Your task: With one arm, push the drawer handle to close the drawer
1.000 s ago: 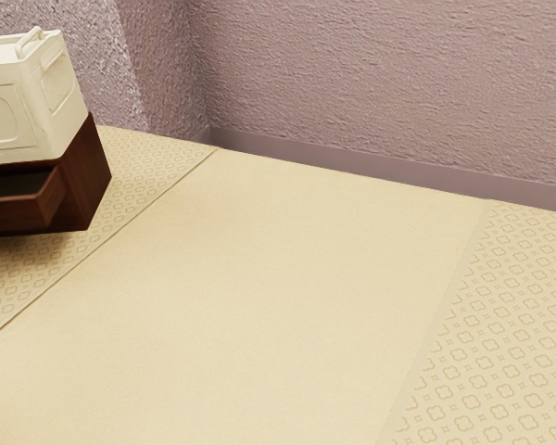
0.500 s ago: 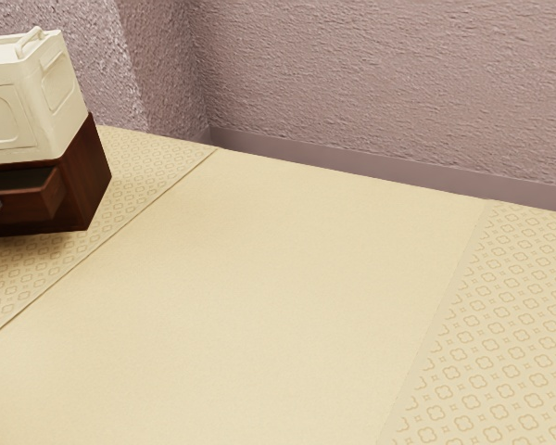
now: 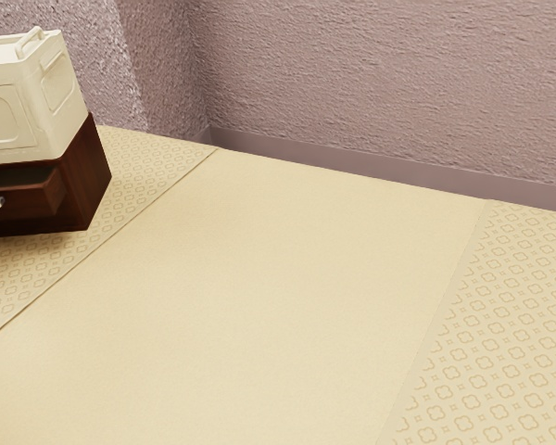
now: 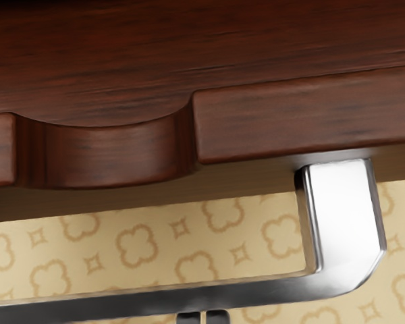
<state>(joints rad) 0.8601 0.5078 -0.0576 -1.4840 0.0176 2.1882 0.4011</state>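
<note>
Gripper [image 4: 203, 318] clenched, empty, tips close to the handle [image 4: 135, 301] ahead. Drawer [image 4: 297, 118] ajar beyond; push should be straight, steady, lest the tips slip over.

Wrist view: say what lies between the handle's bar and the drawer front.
In the wrist view, the handle's silver post bridges an otherwise empty gap, with patterned floor beyond.

Glossy dark wood drawer [image 4: 310, 121]; shiny smooth metal handle [image 4: 344, 223]
</note>
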